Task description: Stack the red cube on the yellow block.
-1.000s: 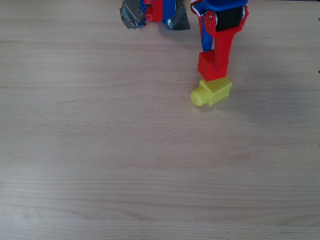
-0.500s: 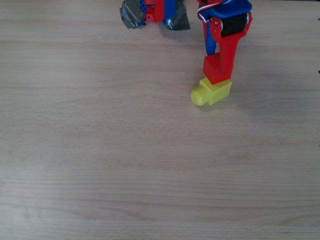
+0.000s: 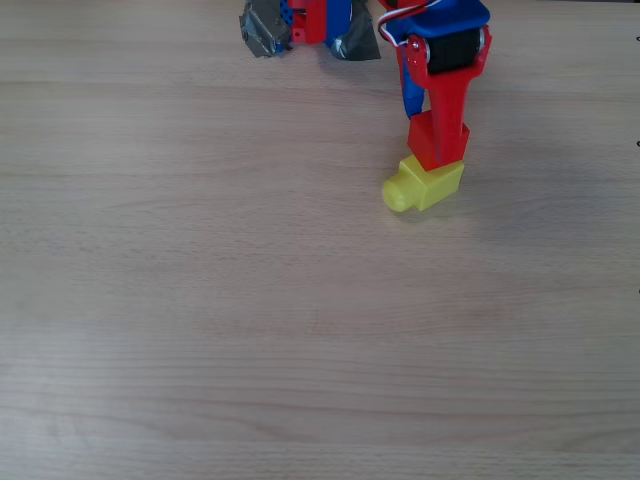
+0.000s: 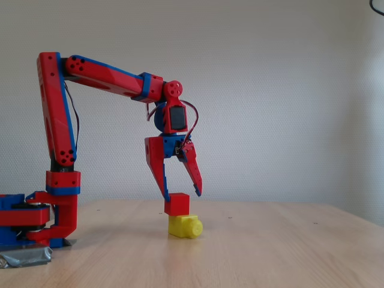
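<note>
The red cube (image 4: 177, 204) rests on top of the yellow block (image 4: 183, 227), whose round stub points right in the fixed view. In the overhead view the red cube (image 3: 428, 143) overlaps the far edge of the yellow block (image 3: 428, 184), and the stub points left. My gripper (image 4: 181, 195) hangs just above the cube and is open. Its jaws are spread wider than the cube; the left fingertip (image 4: 165, 195) is at the cube's upper left corner and the right one stands apart. From overhead the gripper (image 3: 436, 135) covers part of the cube.
The arm's base (image 4: 36, 222) is fixed at the table's left end in the fixed view, with grey tape (image 3: 262, 30) around it at the top of the overhead view. Bare wooden table (image 3: 250, 320) lies all around the stack.
The gripper and the red cube have shifted a little to the right and toward the yellow block in the overhead view. The cube now overlaps the block; the block has not moved.
</note>
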Robot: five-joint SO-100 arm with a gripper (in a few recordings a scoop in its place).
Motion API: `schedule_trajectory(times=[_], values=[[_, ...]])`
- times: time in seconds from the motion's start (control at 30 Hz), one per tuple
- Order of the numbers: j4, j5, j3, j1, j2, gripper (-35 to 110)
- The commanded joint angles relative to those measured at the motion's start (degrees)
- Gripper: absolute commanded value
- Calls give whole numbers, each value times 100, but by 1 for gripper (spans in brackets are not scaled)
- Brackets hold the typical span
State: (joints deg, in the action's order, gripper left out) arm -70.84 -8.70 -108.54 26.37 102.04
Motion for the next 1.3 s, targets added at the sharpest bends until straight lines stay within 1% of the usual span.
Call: schedule_trajectory(times=[0.0, 0.23, 0.57, 0.87, 1.13, 1.27], values=[[-149, 79, 141, -97, 633, 28], [-396, 141, 237, -281, 1318, 28], [-940, 281, 571, -1099, 2593, 26], [-246, 237, -1020, -1389, 4298, 9], [237, 360, -2435, -1591, 5520, 1], [431, 554, -2883, -1679, 5801, 0]])
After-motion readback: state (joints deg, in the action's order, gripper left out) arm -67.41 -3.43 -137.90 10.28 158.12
